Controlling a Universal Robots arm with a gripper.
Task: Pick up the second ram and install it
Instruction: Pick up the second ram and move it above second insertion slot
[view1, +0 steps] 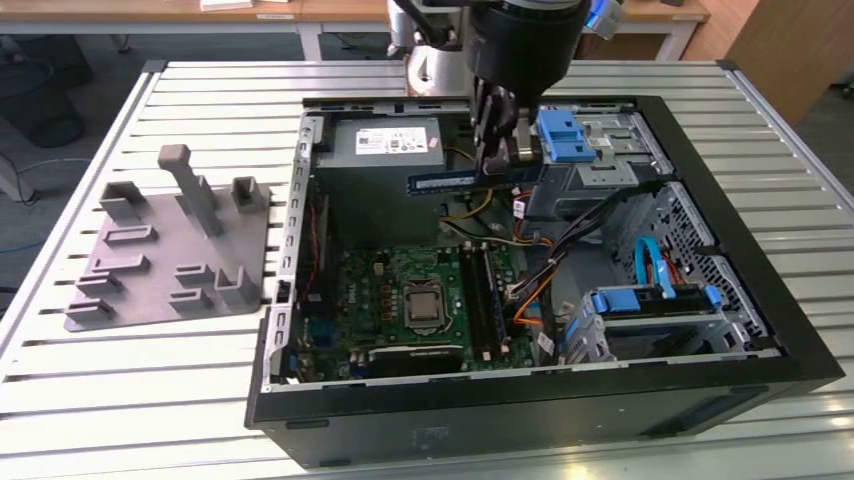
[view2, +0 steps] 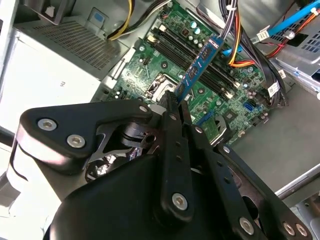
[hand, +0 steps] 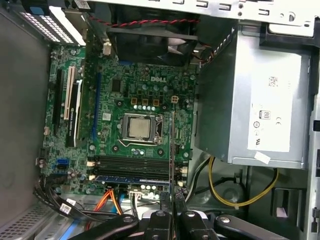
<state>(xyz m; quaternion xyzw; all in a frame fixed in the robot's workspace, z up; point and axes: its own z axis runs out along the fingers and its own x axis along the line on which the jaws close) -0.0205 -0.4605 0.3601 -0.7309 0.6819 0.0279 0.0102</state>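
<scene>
The second ram (view1: 438, 181) is a thin blue-green strip held level above the open computer case (view1: 747, 330). My gripper (view1: 497, 168) is shut on one end of it, over the case's far half. In the second wrist view the ram (view2: 200, 65) sticks out from the fingertips (view2: 172, 102) over the motherboard's long black slots (view2: 192, 52). In the first wrist view the ram (hand: 173, 150) shows edge-on, crossing above the slots (hand: 132, 165). A blue strip (hand: 132, 178) sits in the slot nearest the gripper (hand: 173, 197).
A grey holder tray (view1: 160, 250) with upright posts lies on the slatted table at the exterior view's left. Inside the case are the power supply (view1: 380, 145), processor socket (view1: 424, 305), blue drive brackets (view1: 561, 135) and loose cables (view1: 534, 300).
</scene>
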